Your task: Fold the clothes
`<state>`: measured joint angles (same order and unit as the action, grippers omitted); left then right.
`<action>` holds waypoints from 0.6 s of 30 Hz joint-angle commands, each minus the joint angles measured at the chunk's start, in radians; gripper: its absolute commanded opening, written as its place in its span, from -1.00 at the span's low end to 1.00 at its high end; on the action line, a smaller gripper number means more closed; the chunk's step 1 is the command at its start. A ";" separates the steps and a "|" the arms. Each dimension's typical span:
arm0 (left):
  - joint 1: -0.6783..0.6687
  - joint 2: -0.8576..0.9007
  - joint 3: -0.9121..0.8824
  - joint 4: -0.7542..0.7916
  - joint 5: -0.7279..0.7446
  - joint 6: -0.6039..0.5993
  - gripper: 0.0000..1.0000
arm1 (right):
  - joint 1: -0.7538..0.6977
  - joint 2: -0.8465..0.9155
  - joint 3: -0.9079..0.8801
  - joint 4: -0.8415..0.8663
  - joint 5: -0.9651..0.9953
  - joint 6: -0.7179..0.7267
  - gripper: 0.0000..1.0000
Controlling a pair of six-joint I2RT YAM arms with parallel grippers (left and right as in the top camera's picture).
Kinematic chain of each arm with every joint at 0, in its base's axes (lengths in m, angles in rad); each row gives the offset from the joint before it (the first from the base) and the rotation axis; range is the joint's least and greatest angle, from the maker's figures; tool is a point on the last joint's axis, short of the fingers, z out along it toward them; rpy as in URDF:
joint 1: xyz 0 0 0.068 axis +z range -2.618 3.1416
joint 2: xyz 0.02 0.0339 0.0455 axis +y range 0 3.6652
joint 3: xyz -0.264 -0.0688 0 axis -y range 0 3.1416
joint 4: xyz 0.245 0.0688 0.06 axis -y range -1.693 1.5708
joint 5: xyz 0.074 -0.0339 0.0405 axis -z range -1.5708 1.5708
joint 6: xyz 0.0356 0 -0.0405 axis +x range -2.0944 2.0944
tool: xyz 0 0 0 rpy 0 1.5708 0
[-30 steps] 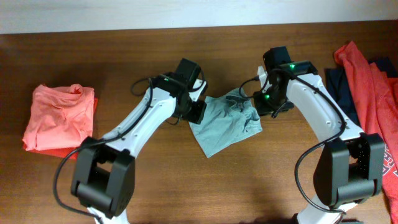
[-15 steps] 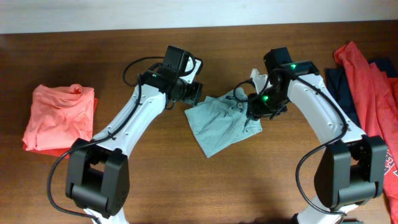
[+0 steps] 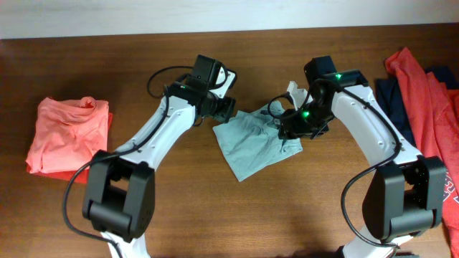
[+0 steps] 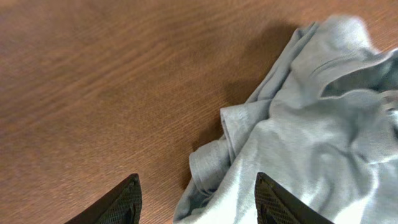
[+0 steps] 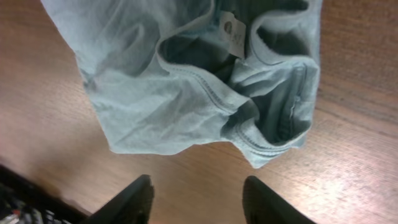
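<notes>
- Where the two arms reach in from either side, the overhead view hides part of the grey-blue T-shirt: its upper left edge lies under the left gripper, and its collar end under the right gripper.
- Shirt sits mid-tabletop, between the arms, bunched and partly folded; sleeves cannot be told apart in the creases.
- Orientation: bundle lies askew to the tabletop edges, one corner pointing toward the near edge. Collar and neck label are at the right arm's end. Long axis runs roughly from one gripper to the other, though the rumpling makes this uncertain.
- Left jaws: apart, gripping nothing; a crumpled shirt edge lies below the gap.
- Right jaws: apart, empty, over bare wood just beside the shirt's edge.
- Coral-orange shirt lies folded near the left edge, well apart from the arms.
- Red shirt and navy shirt are piled at the right edge, cut off by the frame; the red one's print is barely in view.
</notes>
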<state>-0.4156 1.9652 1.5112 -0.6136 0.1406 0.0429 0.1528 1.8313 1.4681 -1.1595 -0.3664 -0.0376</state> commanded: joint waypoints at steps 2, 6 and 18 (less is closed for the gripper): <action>0.000 0.038 0.012 0.020 -0.007 0.042 0.17 | -0.003 -0.034 0.023 -0.009 -0.027 -0.006 0.10; 0.000 0.059 0.012 0.032 -0.007 0.042 0.16 | -0.002 -0.033 0.011 -0.004 -0.027 -0.006 0.11; -0.001 0.141 0.012 0.088 -0.006 0.042 0.17 | 0.055 0.067 -0.012 0.047 -0.026 -0.006 -0.12</action>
<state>-0.4156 2.0781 1.5112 -0.5404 0.1406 0.0647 0.1715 1.8561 1.4681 -1.1255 -0.3813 -0.0372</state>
